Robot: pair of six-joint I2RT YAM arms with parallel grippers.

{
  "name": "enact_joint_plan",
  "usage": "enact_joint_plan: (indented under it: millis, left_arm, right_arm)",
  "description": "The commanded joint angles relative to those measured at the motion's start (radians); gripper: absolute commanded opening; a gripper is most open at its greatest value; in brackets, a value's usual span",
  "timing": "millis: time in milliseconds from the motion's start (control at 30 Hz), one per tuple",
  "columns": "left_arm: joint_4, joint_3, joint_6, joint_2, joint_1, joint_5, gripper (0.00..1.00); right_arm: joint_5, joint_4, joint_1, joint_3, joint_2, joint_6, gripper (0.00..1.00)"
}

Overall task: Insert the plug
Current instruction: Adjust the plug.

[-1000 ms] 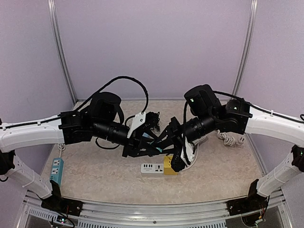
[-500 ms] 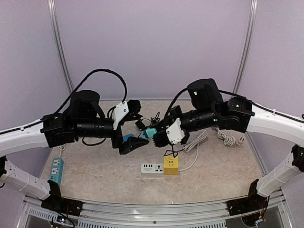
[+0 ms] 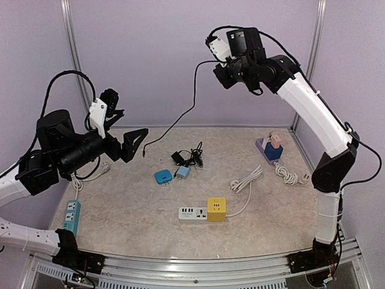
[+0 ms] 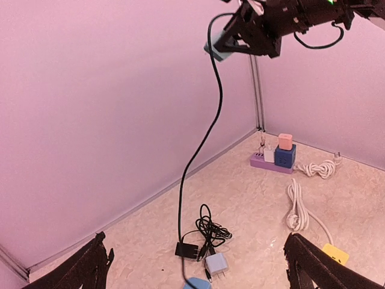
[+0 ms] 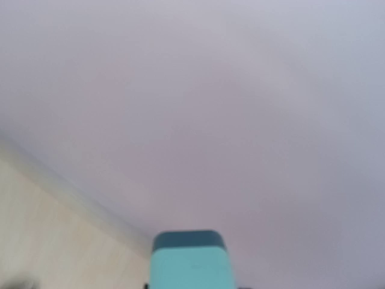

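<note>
right gripper [image 3: 218,69] sits high near the back wall in the top view, closed on the teal block-shaped plug [image 5: 191,260]. a thin black cable [image 3: 194,96] hangs from it toward the table. we see the left gripper [image 3: 130,144] above the table's left side, its jaws spread wide and holding nothing. on the beige speckled tabletop [image 3: 120,223] lies a white power strip [image 3: 192,212] with a yellow cube socket [image 3: 216,209] touching its right end. behind these, a blue rounded adapter [image 3: 163,176] lies just beside a small pale-blue charger [image 3: 183,171]. a black adapter with tangled cord [image 3: 187,156] lies a little further back. at the right, a purple power strip [image 3: 260,144] carries a blue block [image 3: 274,152] and a pink block [image 3: 275,140]. a white coiled cord [image 3: 248,179] lies between it and the yellow cube, and a teal-and-white power strip [image 3: 72,215] sits at the left edge.

from the left wrist we see its own black fingers [image 4: 84,268] in the two bottom corners, far apart. the plug is at the top of this view, held by the right gripper well above the table. the cable drops from it in a long curve past the front of the black adapter, and the two are not joined.

from the right wrist the plug fills the bottom centre, blurred, against the pale wall.
</note>
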Motion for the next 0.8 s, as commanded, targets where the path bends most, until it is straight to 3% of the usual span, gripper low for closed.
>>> enact_joint_plan:
  millis: [0, 167, 367, 567, 767]
  left_arm:
    - [-0.07, -0.022, -0.079, -0.035, 0.013, -0.1, 0.99]
    - [-0.068, -0.11, -0.114, -0.061, 0.015, -0.086, 0.99]
    - [0.024, -0.233, -0.113, 0.044, 0.014, 0.009, 0.99]
    - [0.136, -0.288, -0.1, 0.176, -0.006, 0.026, 0.99]
    - [0.208, -0.325, -0.062, 0.184, -0.048, 0.085, 0.99]
  right_arm:
    - [-0.048, -0.471, -0.009, -0.011, 0.106, 0.384, 0.0]
    - [-0.223, -0.565, -0.029, -0.094, 0.119, 0.531, 0.0]
    - [-0.446, -0.582, -0.015, -0.159, 0.131, 0.607, 0.0]
    - [-0.699, -0.584, 0.059, -0.234, 0.114, 0.613, 0.0]
    - [-0.851, -0.52, 0.142, -0.332, 0.076, 0.539, 0.0]
